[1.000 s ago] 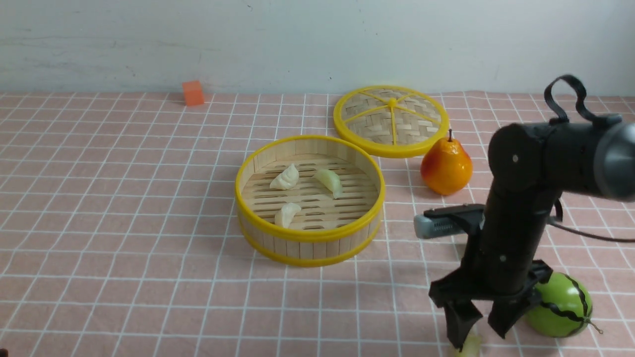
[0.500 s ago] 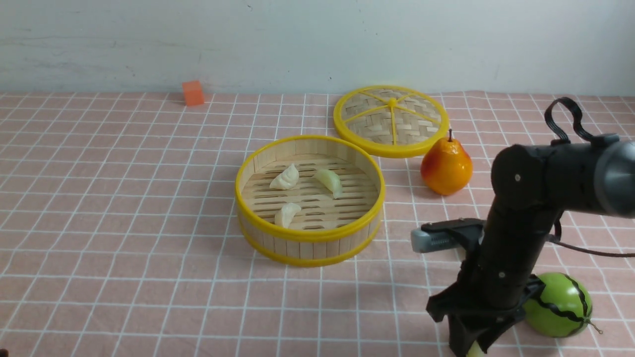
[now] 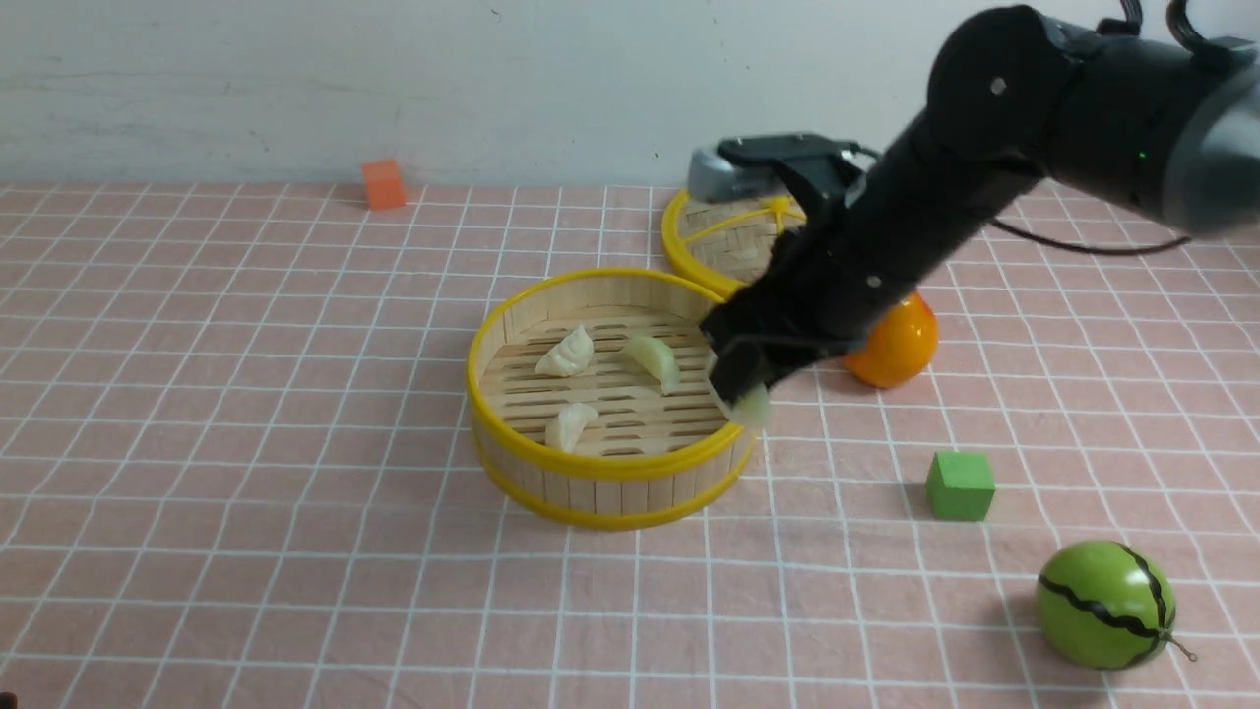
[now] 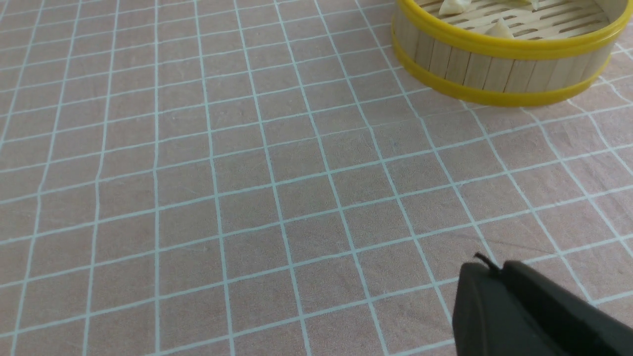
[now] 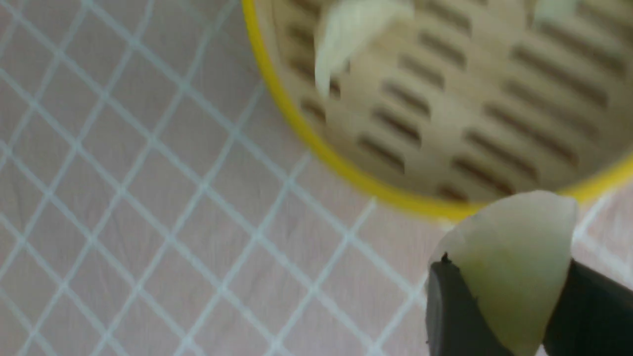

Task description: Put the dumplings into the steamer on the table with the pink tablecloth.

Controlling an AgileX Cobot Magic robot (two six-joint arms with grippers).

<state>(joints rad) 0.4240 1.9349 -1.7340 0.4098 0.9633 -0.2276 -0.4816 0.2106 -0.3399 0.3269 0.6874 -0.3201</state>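
Dumpling [image 3: 756, 407] is hanging clamped in the right claw [image 3: 744, 398] over the steamer's [image 3: 591, 469] three o'clock rim, needing carrying inward toward its middle before release

Right arm [image 3: 984, 167]: we see matte black rounded segments, one grey joint.
Right gripper [image 3: 740, 389]: we see black fingers.
Wrist camera [image 3: 733, 169]: we see grey housing.

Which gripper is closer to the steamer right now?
Right. The right gripper, shut on a dumpling, hangs over the steamer at its right rim. The left gripper is back over the pink tablecloth, with open cloth between it and the steamer's wall.
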